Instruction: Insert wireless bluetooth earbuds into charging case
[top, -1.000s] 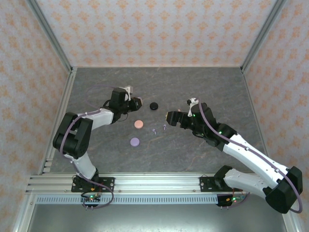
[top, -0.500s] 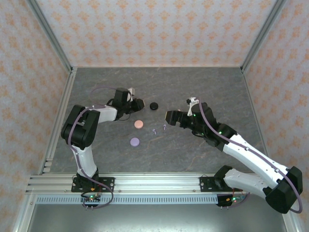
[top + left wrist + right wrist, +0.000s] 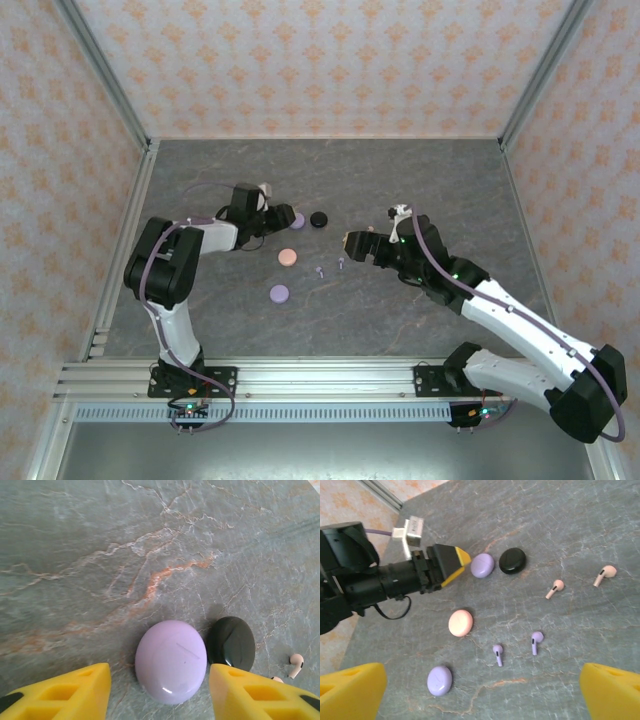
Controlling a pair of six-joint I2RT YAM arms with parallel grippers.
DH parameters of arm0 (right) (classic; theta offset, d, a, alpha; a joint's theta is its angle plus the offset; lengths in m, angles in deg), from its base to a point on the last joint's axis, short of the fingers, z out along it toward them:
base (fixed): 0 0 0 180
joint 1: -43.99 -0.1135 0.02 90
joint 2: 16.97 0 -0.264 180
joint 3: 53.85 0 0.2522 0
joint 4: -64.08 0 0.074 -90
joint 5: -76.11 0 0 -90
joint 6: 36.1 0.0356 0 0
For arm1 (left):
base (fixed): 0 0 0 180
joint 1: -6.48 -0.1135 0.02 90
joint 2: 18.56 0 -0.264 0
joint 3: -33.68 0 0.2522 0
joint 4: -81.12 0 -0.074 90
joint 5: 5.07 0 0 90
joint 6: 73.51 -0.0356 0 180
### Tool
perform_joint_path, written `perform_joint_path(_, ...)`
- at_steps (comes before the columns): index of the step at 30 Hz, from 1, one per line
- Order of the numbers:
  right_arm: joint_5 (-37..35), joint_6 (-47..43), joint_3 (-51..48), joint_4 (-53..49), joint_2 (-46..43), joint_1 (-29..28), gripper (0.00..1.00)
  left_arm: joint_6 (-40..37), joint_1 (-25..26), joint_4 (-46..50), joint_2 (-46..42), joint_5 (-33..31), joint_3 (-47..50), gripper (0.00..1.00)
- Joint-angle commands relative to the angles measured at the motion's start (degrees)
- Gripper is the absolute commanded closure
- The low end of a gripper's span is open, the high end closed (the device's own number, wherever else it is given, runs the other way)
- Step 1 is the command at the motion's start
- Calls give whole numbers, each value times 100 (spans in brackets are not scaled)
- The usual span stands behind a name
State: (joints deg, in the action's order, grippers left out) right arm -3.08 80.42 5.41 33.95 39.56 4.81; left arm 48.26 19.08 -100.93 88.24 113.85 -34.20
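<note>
The left gripper (image 3: 160, 682) has sprung apart, lavender disc (image 3: 171, 661) released!
It lies on the surface (image 3: 100, 555) just beside the black disc (image 3: 231, 643); the right gripper (image 3: 482, 692) hangs wide open.

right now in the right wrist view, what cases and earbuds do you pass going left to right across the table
lower lavender case, pink case, upper lavender case, left lavender earbud, black case, right lavender earbud, left pink earbud, right pink earbud
</note>
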Motion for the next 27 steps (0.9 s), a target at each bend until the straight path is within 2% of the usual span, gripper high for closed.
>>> perform_joint_path(1, -147, -323, 388, -481, 136, 22, 0, -206, -56, 94, -645, -341, 185, 44)
perform_joint_path(4, 23, -545, 641, -756, 429, 13, 0, -341, -57, 240, -1277, -570, 428, 41)
perform_joint_path(7, 90, -708, 856, -886, 806, -72, 4, -389, -64, 502, -1980, -839, 670, 38)
perform_joint_path(11, -78, -861, 1246, -921, 1482, -391, 8, -145, -70, 887, -2774, -1225, 983, 32)
perform_joint_path(15, -516, -1008, 2060, -1433, 2529, -813, 11, 396, -198, 1148, -3354, -1422, 1262, 27)
perform_joint_path(20, -728, -1076, 3252, -2021, 3927, -1206, 13, 910, -577, 1136, -3890, -1390, 1641, 23)
perform_joint_path(27, -686, -1368, 4687, -2470, 5537, -1347, 14, 1127, -1300, 1370, -4302, -1070, 1913, 20)
